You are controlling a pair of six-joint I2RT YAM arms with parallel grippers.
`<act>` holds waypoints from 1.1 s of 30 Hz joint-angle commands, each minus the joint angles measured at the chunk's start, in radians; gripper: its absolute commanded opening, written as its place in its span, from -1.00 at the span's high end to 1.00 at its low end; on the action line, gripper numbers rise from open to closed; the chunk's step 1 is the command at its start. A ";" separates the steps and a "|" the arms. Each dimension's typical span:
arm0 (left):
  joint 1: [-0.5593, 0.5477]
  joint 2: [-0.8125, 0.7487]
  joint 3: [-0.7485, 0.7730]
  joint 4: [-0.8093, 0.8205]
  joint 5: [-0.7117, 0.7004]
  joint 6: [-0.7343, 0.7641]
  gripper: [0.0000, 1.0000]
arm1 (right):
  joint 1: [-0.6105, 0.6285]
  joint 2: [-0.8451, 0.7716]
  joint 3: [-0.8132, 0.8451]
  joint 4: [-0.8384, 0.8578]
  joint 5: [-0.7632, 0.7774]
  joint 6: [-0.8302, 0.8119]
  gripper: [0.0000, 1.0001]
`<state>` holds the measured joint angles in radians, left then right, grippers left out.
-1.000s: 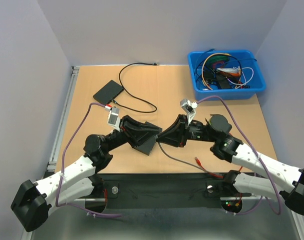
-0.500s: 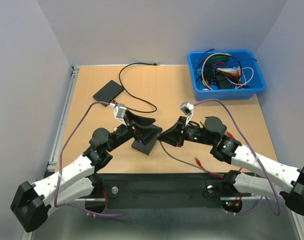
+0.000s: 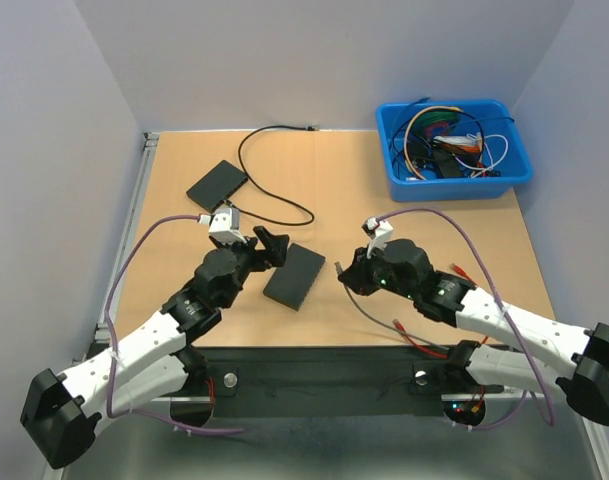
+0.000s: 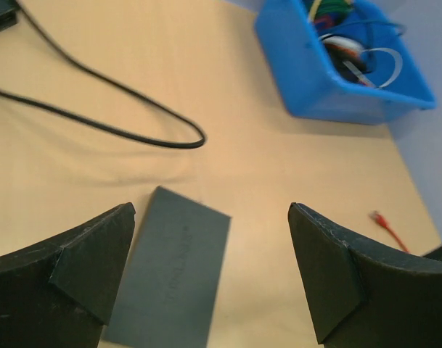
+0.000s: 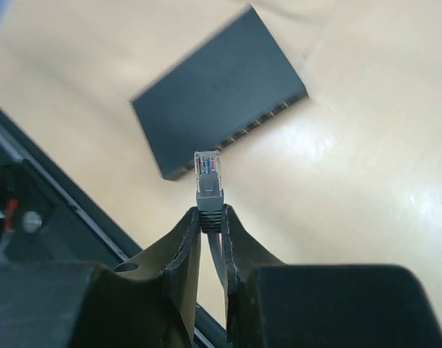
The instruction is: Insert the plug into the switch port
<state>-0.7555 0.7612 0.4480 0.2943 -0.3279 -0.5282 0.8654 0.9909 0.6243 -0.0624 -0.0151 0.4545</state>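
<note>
Nearest the arm bases, the right gripper [image 5: 210,214] is pressed together on the boot of the plug [image 5: 208,174], pinching it. The clear connector tip projects forward beyond the fingers, and the grey cable trails back between them.

The switch [image 5: 221,109] lies flat on the table [image 3: 184,300], directly ahead of the plug tip and apart from it. In the top view its long axis runs near to far, tilted slightly rightward at the far end. The port row [image 5: 258,122] occupies the long side that faces the right gripper, so the plug already points at that face. The right arm is judged to need a forward advance with fine alignment to one port.

The left gripper [image 4: 210,209] is spread and holds nothing. It hangs just left of the switch without touching it.

Count:
- one switch;
- one held plug;
- two loose red connectors [image 3: 397,321] on the table;
- one smaller black box [image 3: 216,183] with one black cable [image 3: 274,205];
- one blue bin [image 3: 452,185] of cables at the far right.

The individual ports cannot be counted.
</note>
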 commanded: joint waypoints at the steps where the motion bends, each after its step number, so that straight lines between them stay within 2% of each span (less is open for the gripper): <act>1: 0.030 0.107 0.067 -0.112 -0.122 0.014 -0.97 | 0.030 0.067 0.003 -0.089 0.164 -0.028 0.99; 4: 0.045 0.231 0.054 -0.089 -0.131 0.010 -0.97 | 0.052 0.152 0.032 -0.128 0.243 -0.023 0.99; 8: 0.085 0.315 0.055 -0.040 -0.031 0.033 -0.97 | 0.092 0.253 0.066 -0.140 0.288 -0.023 0.99; 10: 0.102 0.332 0.063 -0.041 -0.034 0.020 -0.97 | 0.112 0.300 0.080 -0.139 0.296 -0.025 0.99; 13: 0.140 0.365 0.057 -0.011 0.038 -0.003 -0.97 | 0.126 0.348 0.106 -0.137 0.300 -0.027 0.99; 14: 0.174 0.383 0.051 0.015 0.118 -0.013 -0.97 | 0.132 0.376 0.113 -0.136 0.300 -0.033 0.99; 16: 0.194 0.409 0.038 0.069 0.182 -0.019 -0.97 | 0.139 0.402 0.133 -0.131 0.302 -0.039 0.99; 25: 0.197 0.656 0.083 0.244 0.351 0.020 -0.96 | 0.184 0.514 0.190 -0.105 0.282 -0.062 0.99; 33: 0.194 0.724 0.070 0.368 0.467 0.045 -0.91 | 0.222 0.580 0.229 -0.085 0.273 -0.065 0.99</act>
<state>-0.5591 1.4837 0.4995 0.5442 0.0521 -0.5156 1.0634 1.5501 0.8040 -0.1978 0.2531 0.3988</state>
